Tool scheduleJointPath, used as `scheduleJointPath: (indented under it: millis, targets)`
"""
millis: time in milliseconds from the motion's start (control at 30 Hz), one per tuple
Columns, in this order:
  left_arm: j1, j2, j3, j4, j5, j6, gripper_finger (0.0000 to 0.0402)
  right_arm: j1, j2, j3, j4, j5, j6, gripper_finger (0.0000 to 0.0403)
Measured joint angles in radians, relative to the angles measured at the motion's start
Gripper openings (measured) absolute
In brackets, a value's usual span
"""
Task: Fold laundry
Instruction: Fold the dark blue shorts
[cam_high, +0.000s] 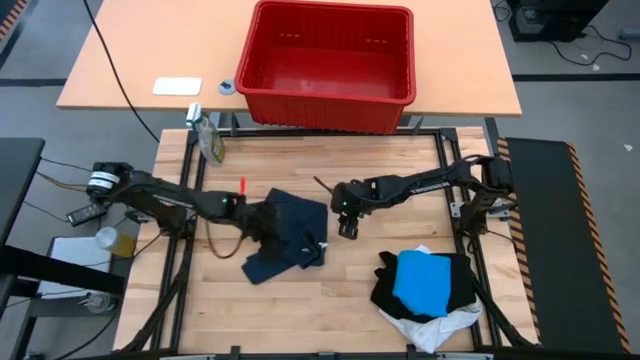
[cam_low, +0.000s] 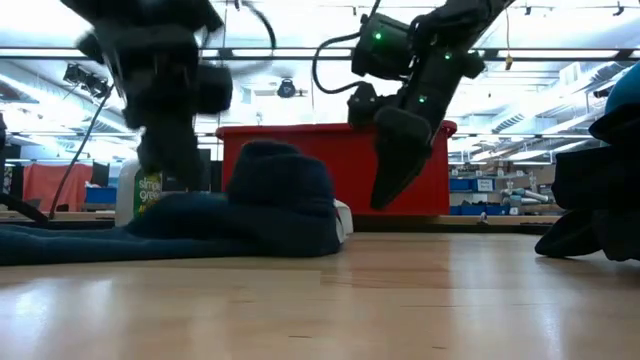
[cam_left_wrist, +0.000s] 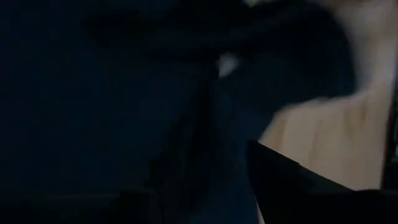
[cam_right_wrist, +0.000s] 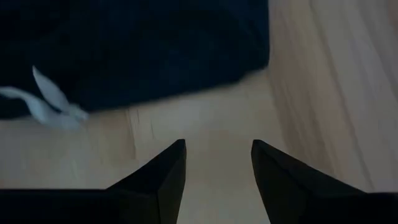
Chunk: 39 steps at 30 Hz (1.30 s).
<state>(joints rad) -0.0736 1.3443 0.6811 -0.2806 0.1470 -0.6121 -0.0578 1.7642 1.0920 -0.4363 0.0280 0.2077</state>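
- Dark navy garment (cam_high: 285, 235): crumpled at the middle of the wooden table (cam_high: 300, 310), left of centre; bunched into a low mound in the low view; white drawstring (cam_right_wrist: 53, 99) trailing at its edge.
- Left gripper (cam_high: 262, 222): held over the left part of the navy garment, low above the table and moving; left wrist view filled with dark fabric; one dark finger (cam_left_wrist: 292, 186) visible against bare wood; whether parted or closed on cloth, cannot tell.
- Right gripper (cam_right_wrist: 217, 174): hanging above bare table just right of the navy garment, apart from it; fingers parted with a clear gap, nothing between them; tips pointing down toward the wood.
- Black garment (cam_high: 455, 285): heaped at the near right of the table, well apart from both grippers.
- Bright blue garment (cam_high: 420, 280): lying on top of the black one.
- White garment (cam_high: 435, 325): showing from under the near edge of the black heap.
- Red plastic basket (cam_high: 330, 95): standing on the far table (cam_high: 130, 70), beyond the work table, centre.
- Spray bottle (cam_high: 207, 135): at the far left corner of the work table.
- White flat object (cam_high: 177, 86): on the far table, left of the basket.
- Red piece (cam_high: 243, 186): fixed to the left arm, near the gripper.
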Motion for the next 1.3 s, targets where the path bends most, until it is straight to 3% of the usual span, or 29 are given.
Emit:
scheduleJointPath:
  millis: [167, 300, 400, 567, 733, 833, 1067, 1300]
  targets:
    - [-0.085, -0.070, 0.001, -0.015, -0.263, 0.028, 0.0171, 0.018, 0.000, 0.000, 0.151, -0.140, 0.034, 0.0180]
    - [-0.081, -0.057, -0.024, -0.035, -0.360, 0.119, 0.0171, 0.074, 0.012, 0.000, 0.338, -0.058, 0.059, 0.0172]
    - [-0.054, -0.046, -0.084, 0.012, -0.362, 0.165, 0.0171, 0.095, 0.031, 0.002, 0.452, 0.014, 0.070, 0.0171]
    - [0.001, -0.042, -0.158, 0.043, -0.356, 0.185, 0.0171, 0.101, 0.103, 0.000, 0.525, 0.023, 0.109, 0.0171]
    - [0.023, -0.042, -0.191, 0.054, -0.227, 0.122, 0.0171, 0.115, 0.169, 0.029, 0.471, 0.024, 0.095, 0.0171]
    - [-0.018, -0.042, -0.195, 0.061, -0.166, 0.045, 0.0171, 0.118, 0.176, 0.037, 0.417, 0.034, 0.066, 0.0171]
    - [-0.196, -0.042, -0.193, 0.159, -0.160, -0.170, 0.0171, 0.083, 0.171, 0.038, 0.304, 0.023, -0.038, 0.0171]
    - [-0.229, -0.043, -0.134, 0.135, -0.190, -0.142, 0.0171, 0.056, 0.102, 0.038, 0.260, -0.022, -0.016, 0.0171]
